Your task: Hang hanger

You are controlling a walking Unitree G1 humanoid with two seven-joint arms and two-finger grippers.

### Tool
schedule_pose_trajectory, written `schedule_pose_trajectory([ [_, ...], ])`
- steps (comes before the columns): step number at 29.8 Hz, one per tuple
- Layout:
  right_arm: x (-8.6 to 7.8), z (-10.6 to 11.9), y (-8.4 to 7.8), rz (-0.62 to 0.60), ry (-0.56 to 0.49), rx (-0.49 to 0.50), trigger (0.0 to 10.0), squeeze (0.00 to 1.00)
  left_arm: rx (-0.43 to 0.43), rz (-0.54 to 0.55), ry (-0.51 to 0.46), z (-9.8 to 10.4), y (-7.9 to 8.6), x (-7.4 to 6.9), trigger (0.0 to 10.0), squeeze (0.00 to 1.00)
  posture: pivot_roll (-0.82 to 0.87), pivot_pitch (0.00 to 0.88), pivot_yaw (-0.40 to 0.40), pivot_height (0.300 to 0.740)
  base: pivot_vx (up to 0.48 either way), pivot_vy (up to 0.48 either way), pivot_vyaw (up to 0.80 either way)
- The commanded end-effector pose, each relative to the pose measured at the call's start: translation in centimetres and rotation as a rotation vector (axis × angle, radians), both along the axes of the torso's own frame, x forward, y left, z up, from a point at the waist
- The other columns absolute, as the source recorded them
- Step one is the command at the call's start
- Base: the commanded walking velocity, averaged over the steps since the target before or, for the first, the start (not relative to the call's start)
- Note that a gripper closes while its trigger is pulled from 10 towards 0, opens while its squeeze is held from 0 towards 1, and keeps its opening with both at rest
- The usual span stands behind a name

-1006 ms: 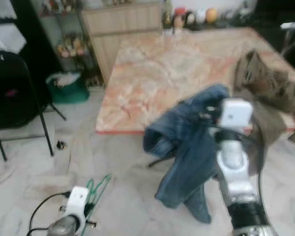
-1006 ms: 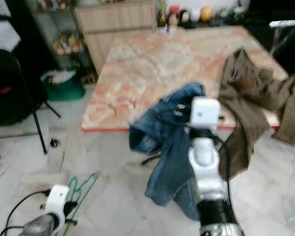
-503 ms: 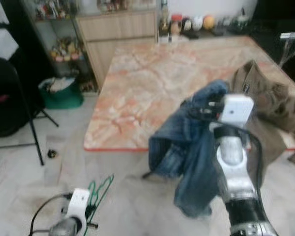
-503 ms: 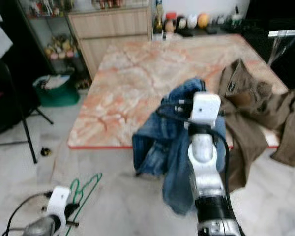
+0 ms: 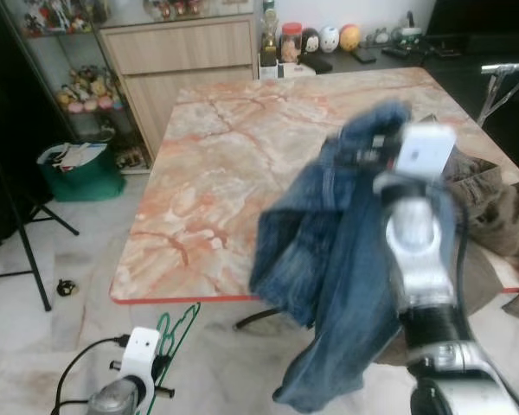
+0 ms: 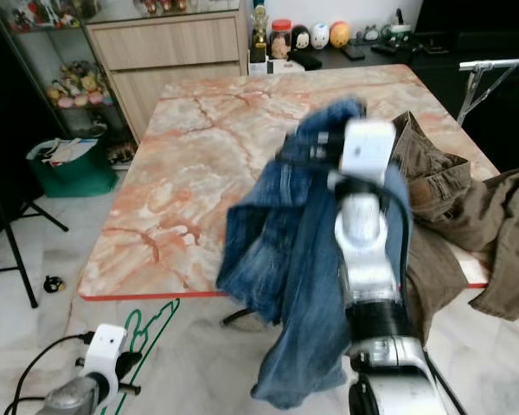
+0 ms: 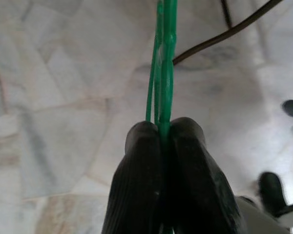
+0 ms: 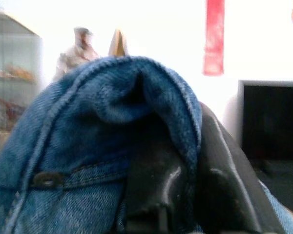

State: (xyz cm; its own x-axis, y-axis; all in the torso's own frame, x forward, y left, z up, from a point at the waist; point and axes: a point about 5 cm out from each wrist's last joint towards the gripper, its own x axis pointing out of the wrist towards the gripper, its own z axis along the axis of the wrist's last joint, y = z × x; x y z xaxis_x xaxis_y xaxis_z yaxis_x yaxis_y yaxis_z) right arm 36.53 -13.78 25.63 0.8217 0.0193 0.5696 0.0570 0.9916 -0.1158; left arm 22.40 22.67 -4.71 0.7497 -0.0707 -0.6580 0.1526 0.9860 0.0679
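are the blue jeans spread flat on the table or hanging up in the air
Hanging. The blue denim jeans are pinched at the top by the right gripper and droop below the marble table's edge.

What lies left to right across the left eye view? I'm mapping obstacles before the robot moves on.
Green bin → green hanger → blue jeans → brown clothes.
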Motion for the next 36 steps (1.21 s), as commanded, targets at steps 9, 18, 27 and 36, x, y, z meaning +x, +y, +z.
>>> schedule_pose_trajectory([
  [9, 1.5, 5.0, -0.8, -0.004, -0.137, -0.052, 10.0, 0.00, 0.001, 0.015, 0.012, -0.1, 0.1, -0.1, 10.0, 0.00, 0.07, 0.000, 0.065, 0.740, 0.317, 0.000, 0.00],
  [18, 2.6, 6.9, -2.4, -0.039, -0.153, -0.088, 10.0, 0.00, 0.009, 0.017, 0.026, -0.4, 0.1, -0.5, 10.0, 0.00, 0.06, 0.000, 0.067, 0.740, 0.319, 0.000, 0.00],
  [27, 3.5, 7.2, -2.9, -0.037, -0.099, -0.111, 10.0, 0.00, 0.022, 0.014, 0.034, -0.3, 0.3, -0.5, 10.0, 0.00, 0.07, 0.000, 0.068, 0.740, 0.319, 0.000, 0.00],
  [36, 4.0, -0.1, -2.0, 0.016, 0.145, -0.164, 10.0, 0.00, -0.005, 0.016, 0.033, -0.5, 0.1, -0.6, 10.0, 0.00, 0.08, 0.000, 0.067, 0.740, 0.137, 0.000, 0.00],
])
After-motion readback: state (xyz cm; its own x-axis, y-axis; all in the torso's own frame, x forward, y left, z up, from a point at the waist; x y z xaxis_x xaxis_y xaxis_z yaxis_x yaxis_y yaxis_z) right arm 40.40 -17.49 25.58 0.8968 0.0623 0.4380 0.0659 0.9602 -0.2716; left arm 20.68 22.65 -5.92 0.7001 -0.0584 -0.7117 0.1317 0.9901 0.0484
